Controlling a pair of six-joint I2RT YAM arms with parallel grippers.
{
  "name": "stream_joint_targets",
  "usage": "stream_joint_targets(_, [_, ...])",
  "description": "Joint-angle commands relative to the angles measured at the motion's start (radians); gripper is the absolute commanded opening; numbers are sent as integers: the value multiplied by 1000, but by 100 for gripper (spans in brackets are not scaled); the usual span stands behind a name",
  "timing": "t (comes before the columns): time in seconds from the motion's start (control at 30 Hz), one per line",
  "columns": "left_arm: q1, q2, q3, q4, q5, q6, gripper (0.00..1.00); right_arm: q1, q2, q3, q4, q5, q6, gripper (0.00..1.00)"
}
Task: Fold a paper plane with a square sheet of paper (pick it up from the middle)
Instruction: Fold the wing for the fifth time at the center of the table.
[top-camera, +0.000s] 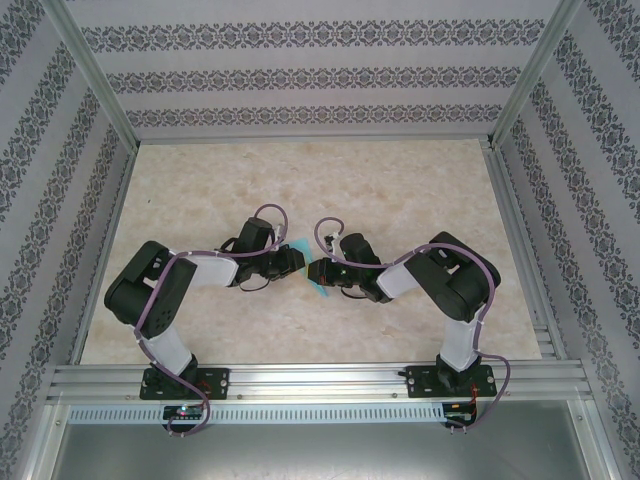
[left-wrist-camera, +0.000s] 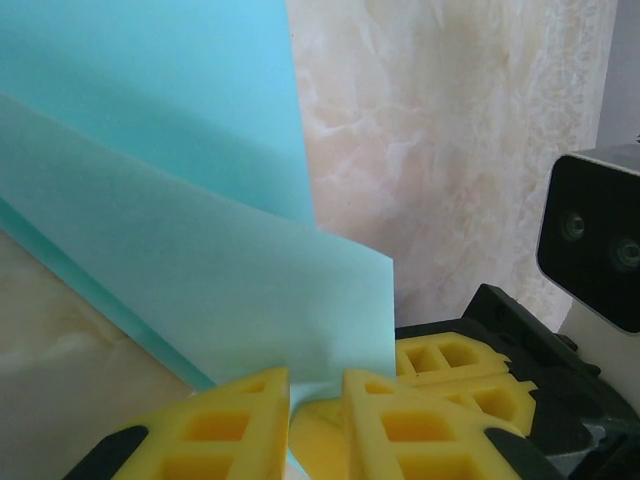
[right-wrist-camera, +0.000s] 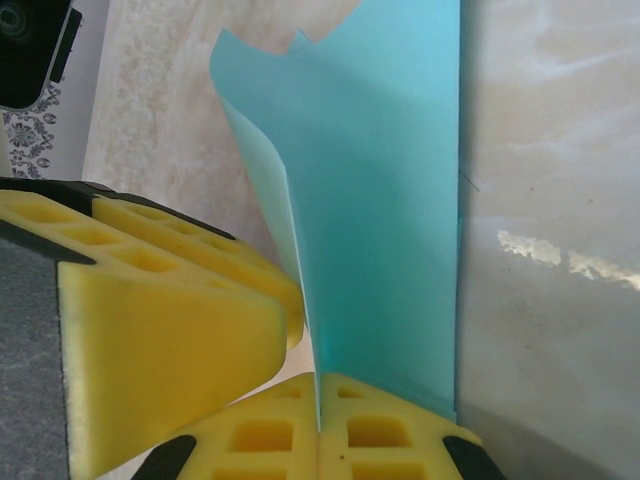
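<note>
The square sheet of paper (top-camera: 300, 243) is turquoise, creased into a fold, and held off the table between my two grippers at mid-table. My right gripper (right-wrist-camera: 320, 385) is shut on the paper (right-wrist-camera: 390, 230), with the fold pinched between its yellow pads and standing up from them. My left gripper (left-wrist-camera: 317, 385) faces it with jaws a narrow gap apart. A lower edge of the paper (left-wrist-camera: 230, 280) dips into that gap without being squeezed. In the top view the left gripper (top-camera: 296, 260) and right gripper (top-camera: 322, 270) almost touch. The left fingers (right-wrist-camera: 170, 330) sit close beside the fold.
The marble-look table (top-camera: 400, 190) stretches out behind and to both sides of the arms. Patterned walls and aluminium posts (top-camera: 95, 75) enclose it, and a rail (top-camera: 320, 380) runs along the near edge. The right wrist camera (left-wrist-camera: 595, 235) hangs close to my left gripper.
</note>
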Motion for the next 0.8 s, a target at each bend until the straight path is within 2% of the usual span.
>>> stream_joint_targets(0.0, [-13, 20, 25, 34, -11, 28, 20, -9, 33, 8, -45, -9, 4, 2])
stream_joint_targets(0.77, [-14, 41, 41, -51, -70, 54, 11, -17, -66, 31, -157, -24, -25, 14])
